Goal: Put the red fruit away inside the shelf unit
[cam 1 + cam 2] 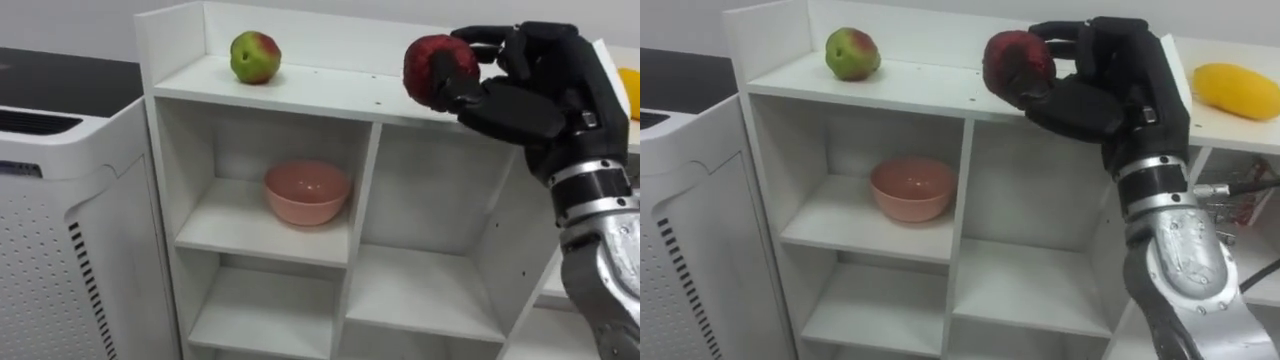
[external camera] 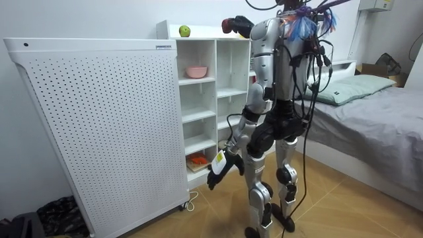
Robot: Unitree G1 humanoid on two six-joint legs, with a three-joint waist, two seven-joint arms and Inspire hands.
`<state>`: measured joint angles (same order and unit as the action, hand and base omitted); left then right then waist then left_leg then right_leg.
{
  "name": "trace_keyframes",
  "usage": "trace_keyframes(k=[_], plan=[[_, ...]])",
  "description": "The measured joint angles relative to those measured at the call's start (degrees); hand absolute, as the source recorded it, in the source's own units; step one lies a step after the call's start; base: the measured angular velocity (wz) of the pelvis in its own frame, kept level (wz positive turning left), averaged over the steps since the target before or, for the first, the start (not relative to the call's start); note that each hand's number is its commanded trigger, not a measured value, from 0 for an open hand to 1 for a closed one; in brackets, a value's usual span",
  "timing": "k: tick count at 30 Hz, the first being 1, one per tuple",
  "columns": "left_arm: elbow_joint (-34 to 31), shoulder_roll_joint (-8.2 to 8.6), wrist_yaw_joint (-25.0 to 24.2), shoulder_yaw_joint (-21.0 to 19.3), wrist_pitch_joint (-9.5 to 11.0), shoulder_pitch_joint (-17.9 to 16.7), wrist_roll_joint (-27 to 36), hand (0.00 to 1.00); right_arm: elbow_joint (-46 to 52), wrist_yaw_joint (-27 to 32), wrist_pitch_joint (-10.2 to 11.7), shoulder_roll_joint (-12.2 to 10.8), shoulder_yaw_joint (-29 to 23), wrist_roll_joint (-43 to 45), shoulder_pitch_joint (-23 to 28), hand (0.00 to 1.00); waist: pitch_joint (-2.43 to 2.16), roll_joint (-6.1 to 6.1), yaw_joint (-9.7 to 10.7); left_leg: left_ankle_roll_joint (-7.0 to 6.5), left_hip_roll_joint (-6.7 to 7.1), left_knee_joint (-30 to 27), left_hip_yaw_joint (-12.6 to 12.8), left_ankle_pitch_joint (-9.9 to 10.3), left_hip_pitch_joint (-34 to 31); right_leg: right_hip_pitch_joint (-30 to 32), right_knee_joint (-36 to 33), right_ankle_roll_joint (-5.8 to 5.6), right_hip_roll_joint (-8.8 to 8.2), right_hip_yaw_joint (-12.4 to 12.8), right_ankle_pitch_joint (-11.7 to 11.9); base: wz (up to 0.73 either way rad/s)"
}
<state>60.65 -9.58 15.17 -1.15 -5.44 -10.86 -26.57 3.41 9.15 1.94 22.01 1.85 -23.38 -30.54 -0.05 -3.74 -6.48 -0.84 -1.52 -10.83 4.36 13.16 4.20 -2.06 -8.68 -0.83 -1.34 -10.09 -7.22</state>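
One dark red fruit (image 1: pixel 432 68) held in right hand (image 1: pixel 520 85), fingers and thumb curled round it, at front edge of closet (image 1: pixel 300 95) top, 1 o'clock. Green apple (image 1: pixel 254 57) on top, 10 o'clock; yellow fruit (image 1: pixel 1235 90) at 3 o'clock of hand. Left hand (image 2: pixel 218 173) hangs low. Step likely: placing. Next: carry in over bare top between them, lower, release softly; may roll.

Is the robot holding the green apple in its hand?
No, the green apple sits on the closet's top shelf; the right hand grips a dark red fruit.
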Motion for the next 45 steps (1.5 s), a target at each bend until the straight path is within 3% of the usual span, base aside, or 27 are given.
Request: trace_keyframes(k=[3, 5, 7, 13, 16, 21, 24, 28, 31, 32, 35, 39, 43, 45], plan=[[1.5, 0.06, 0.0, 1.2, -0.3, 0.1, 0.0, 0.0, 0.0, -0.7, 0.0, -1.0, 1.6, -1.7, 3.2, 1.0, 0.01, -0.02, 0.0, 0.0, 0.02, 0.1, 0.2, 0.0, -0.2, 0.3, -0.1, 0.16, 0.04, 0.3, 0.1, -0.06], [1.6, 0.06, 0.4, 1.4, -0.3, 0.6, 0.1, 0.0, 0.0, -0.6, 0.0, -3.5, 1.9, -2.8, 5.5, 1.0, -0.02, -0.05, -0.1, 0.0, 0.0, 0.1, 0.3, 0.0, -0.8, 1.1, -0.2, 0.33, 0.15, 0.5, 0.3, -0.06], [1.7, 0.1, 0.4, 1.5, -0.3, 1.4, 0.1, 0.0, 0.0, -0.8, 0.0, -4.7, 2.6, -2.9, 7.4, 1.0, 0.07, 0.23, -0.1, 0.0, -0.02, 0.0, 0.3, 0.0, -1.2, 1.3, -0.1, 0.35, 0.21, 0.5, 0.4, 0.0], [2.1, 0.48, 0.5, 2.1, 1.5, 2.6, 2.4, 0.0, -0.6, -2.4, 0.3, -5.9, 4.5, -3.1, 14.7, 1.0, -0.05, 0.92, -0.3, -0.01, -0.04, 0.1, 0.9, -0.1, -1.9, 2.3, -0.2, 0.36, 0.25, 0.9, 0.4, -0.05], [3.5, 0.73, 0.9, 3.3, 2.3, 3.4, 3.2, 0.0, -4.7, -2.5, 1.9, -6.3, 6.0, -4.1, 16.2, 1.0, -0.06, 1.3, 0.1, -0.01, -0.12, 0.0, 1.7, -0.1, -2.5, 3.3, -0.3, 0.39, 0.35, 1.7, 0.4, -0.14], [4.6, 0.62, 1.3, 5.0, 3.3, 4.1, 10.4, 0.0, -12.5, -2.6, 2.4, -9.0, 6.3, -8.6, 19.5, 1.0, -0.08, 1.29, 0.4, -0.05, -0.14, -1.0, 1.7, -0.2, -5.5, 6.4, -1.5, 0.44, 0.15, 1.6, 0.5, -0.01], [7.0, 0.41, 2.1, 7.2, 4.3, 4.9, 13.4, 0.0, -22.0, -2.6, 2.9, -9.7, 8.2, -13.6, 20.3, 1.0, 0.05, 1.34, 0.1, -0.1, -0.11, -2.6, 1.6, -0.2, -8.3, 9.3, -3.2, 0.44, -0.25, 1.3, 0.5, 0.0], [8.6, 0.65, 2.1, 9.3, 4.8, 6.6, 15.9, 0.0, -34.1, -2.8, 3.2, -13.0, 8.2, -24.4, 20.0, 1.0, 1.11, 2.0, 0.2, -0.28, 0.29, -6.8, 0.9, -0.3, -15.5, 16.1, -7.1, 0.51, -1.31, 0.7, 0.4, 0.09], [8.5, 0.66, 2.2, 9.4, 5.4, 6.9, 15.9, 0.0, -40.1, -2.7, 3.3, -13.3, 8.1, -34.6, 18.3, 1.0, 1.75, 2.61, -0.4, -0.68, 0.82, -10.3, 0.4, -0.4, -21.4, 22.5, -11.9, 1.05, -2.32, 0.4, 0.0, 0.09], [8.6, 0.61, 2.2, 10.2, 5.4, 6.9, 16.0, 0.0, -43.2, -2.7, 3.5, -13.3, 8.1, -38.3, 16.2, 1.0, 2.27, 2.91, -0.6, -0.86, 1.07, -11.7, 0.2, -0.2, -23.8, 24.9, -13.9, 1.3, -2.74, 0.5, -0.3, 0.04], [8.3, 0.89, 2.1, 12.3, 4.8, 7.3, 17.1, 0.0, -49.2, -2.7, 3.6, -13.1, 7.3, -48.1, 11.6, 1.0, 2.75, 3.39, -1.3, -0.96, 1.62, -15.0, 0.2, 0.0, -29.8, 31.1, -18.2, 1.78, -3.84, 0.4, -0.9, 0.13], [7.0, 0.9, 2.1, 12.6, 4.1, 7.1, 18.5, 0.0, -51.3, -3.1, 3.6, -12.9, 3.3, -57.4, 8.6, 1.0, 2.97, 3.73, -2.6, -0.83, 1.91, -19.0, -0.6, -0.2, -36.2, 37.1, -21.8, 2.21, -4.97, -0.2, -1.7, 0.19], [3.9, 1.0, 2.1, 13.5, 3.3, 7.3, 21.8, 0.0, -54.3, -3.1, 3.6, -10.7, 0.3, -64.5, 2.8, 1.0, 2.96, 3.84, -3.8, -0.79, 2.61, -21.5, -1.0, -1.4, -43.0, 43.9, -25.4, 1.92, -6.5, -0.3, -2.0, 0.16], [3.4, 0.83, 2.2, 14.4, 3.4, 7.4, 22.6, 0.0, -56.1, -3.2, 3.8, -9.9, -1.2, -67.5, 0.4, 1.0, 2.99, 4.04, -4.5, -0.76, 3.08, -21.8, -1.4, -1.8, -44.2, 44.9, -25.4, 2.37, -6.78, -1.0, -1.6, 0.1]])
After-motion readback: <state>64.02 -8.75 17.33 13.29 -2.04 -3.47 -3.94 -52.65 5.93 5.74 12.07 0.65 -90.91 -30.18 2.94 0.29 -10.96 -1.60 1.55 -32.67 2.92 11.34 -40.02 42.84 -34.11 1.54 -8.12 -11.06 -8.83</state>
